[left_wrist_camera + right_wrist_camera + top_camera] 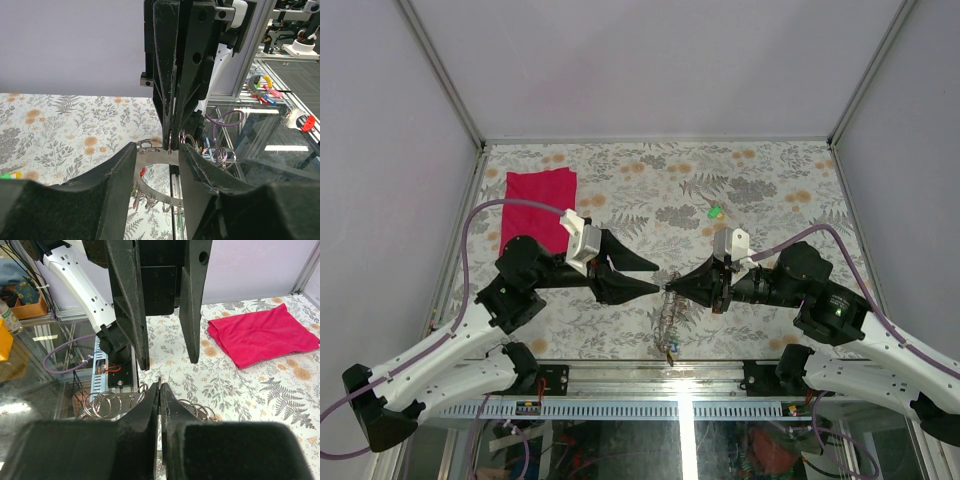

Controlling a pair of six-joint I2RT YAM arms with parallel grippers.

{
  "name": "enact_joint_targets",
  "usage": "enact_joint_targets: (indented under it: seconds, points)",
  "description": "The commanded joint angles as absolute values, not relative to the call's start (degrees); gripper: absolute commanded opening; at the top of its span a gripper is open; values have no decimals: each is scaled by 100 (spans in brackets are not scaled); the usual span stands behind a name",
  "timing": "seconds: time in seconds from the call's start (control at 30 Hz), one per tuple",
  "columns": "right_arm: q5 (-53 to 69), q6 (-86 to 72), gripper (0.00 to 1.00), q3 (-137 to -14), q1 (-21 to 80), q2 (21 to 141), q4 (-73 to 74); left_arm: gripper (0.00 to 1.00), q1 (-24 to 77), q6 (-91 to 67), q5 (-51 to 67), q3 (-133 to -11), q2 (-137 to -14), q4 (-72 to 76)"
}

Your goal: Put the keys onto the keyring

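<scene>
**Right gripper pinches the keyring at mid-air; left gripper stands apart**

The two arms meet tip to tip above the near edge of the floral worktop [770, 180], about halfway along it. The right gripper [669, 288] has its fingers pressed together, and a thin wire loop at the top of the keyring [155, 195] is caught between their tips. The keyring hangs below that pinch as a flat grey band. Small wire loops cluster along its upper rim. A few small keys [671, 349] dangle from its lower rim, just inside the worktop's near edge. Their colours are hard to tell apart, though a yellow-orange head shows at the very bottom.

The left gripper [657, 277] points at the right one with its fingers spread. No object sits between them. In the top view its nearer fingertip comes right up to the right gripper's tip, but whether they touch cannot be told. The left wrist view shows the keyring in the gap beyond the two spread fingers.

One loose green key [716, 212] lies flat on the worktop, a little right of centre and in the far half, well apart from both grippers. A folded red cloth [538, 205] lies near the left edge, toward the far left corner.
</scene>
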State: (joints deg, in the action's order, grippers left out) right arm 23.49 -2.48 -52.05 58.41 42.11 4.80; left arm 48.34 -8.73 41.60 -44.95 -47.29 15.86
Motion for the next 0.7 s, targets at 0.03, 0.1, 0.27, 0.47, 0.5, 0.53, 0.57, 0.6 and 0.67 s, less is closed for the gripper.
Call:
enact_joint_targets:
  seconds: [0.03, 0.1, 0.27, 0.47, 0.5, 0.53, 0.57, 0.6, 0.67]
  points:
    - [2368, -227, 0, -5304, 5871, 4073, -185, 37, 4853, -967, 4300, -4650, -4811, 1798]
    - [2394, -242, 0, -5304, 5877, 4077, -230, 34, 4852, -1035, 4343, -4642, -4887, 1870]
    - [2450, -261, 0, -5309, 5871, 4112, -292, 31, 4853, -1254, 4471, -4615, -5024, 2127]
    - [2495, -285, 0, -5311, 5873, 4165, -351, 25, 4866, -1318, 4524, -4598, -5054, 2250]
    - [2504, -297, 0, -5309, 5872, 4168, -366, 24, 4873, -1318, 4527, -4596, -5057, 2250]
    - [2505, -305, 0, -5304, 5878, 4171, -381, 23, 4873, -1318, 4531, -4584, -5061, 2250]
    - [2505, -314, 0, -5305, 5879, 4186, -393, 22, 4872, -1318, 4527, -4581, -5055, 2250]
    - [2513, -312, 0, -5300, 5872, 4200, -407, 21, 4872, -1318, 4530, -4584, -5057, 2250]
    - [2554, -337, 0, -5310, 5871, 4222, -436, 17, 4888, -1318, 4527, -4579, -5069, 2250]
